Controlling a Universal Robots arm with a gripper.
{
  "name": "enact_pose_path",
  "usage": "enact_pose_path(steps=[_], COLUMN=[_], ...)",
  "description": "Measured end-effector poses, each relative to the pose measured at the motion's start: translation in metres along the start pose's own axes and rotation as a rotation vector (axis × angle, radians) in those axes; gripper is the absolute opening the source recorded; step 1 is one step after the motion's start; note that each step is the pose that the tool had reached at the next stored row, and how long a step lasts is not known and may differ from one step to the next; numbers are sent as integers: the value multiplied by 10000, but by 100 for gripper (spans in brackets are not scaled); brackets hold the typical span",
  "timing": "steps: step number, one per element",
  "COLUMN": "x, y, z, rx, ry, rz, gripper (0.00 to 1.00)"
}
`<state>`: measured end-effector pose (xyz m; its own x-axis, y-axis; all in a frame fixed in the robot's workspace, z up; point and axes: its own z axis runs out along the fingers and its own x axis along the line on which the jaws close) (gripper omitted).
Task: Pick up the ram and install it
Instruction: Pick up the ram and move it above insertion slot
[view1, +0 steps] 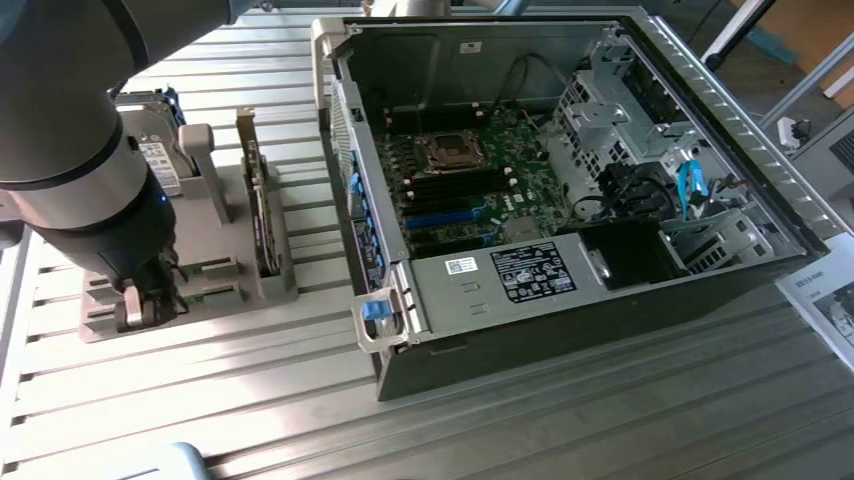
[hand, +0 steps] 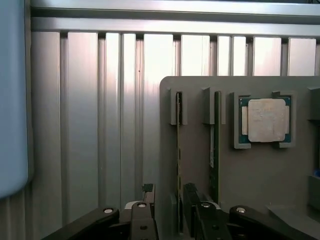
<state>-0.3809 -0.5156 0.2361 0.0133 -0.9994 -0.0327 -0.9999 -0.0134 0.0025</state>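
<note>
Black and silver, the robot arm (view1: 80, 150) takes up the exterior view's left, from eleven o'clock down to eight. Its lower end comes down over a grey plastic holder (view1: 200, 290) on the ribbed aluminium table (view1: 267, 400).

From the wrist, the gripper (hand: 168, 190) has its jaws apart, with one fingertip (hand: 148, 190) on each side of the ram (hand: 178, 145). The ram stands on its long edge in the holder's outer slot, between the pads and not clamped. A second ram stick (hand: 216, 145) stands parallel in the next slot, and a square processor (hand: 265, 120) lies flat in the pocket beyond it.

At nine o'clock in the exterior view, a dark card (view1: 260, 200) with a metal bracket stands upright in the holder. The open computer case (view1: 534, 350) spans the centre to three o'clock, with its motherboard (view1: 467, 190) exposed near twelve.
</note>
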Motion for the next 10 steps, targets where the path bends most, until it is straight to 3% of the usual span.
enact_pose_path(steps=[10], x=[16], y=[1], z=[172], rx=[-2], ry=[-16], rz=[-95], gripper=[36])
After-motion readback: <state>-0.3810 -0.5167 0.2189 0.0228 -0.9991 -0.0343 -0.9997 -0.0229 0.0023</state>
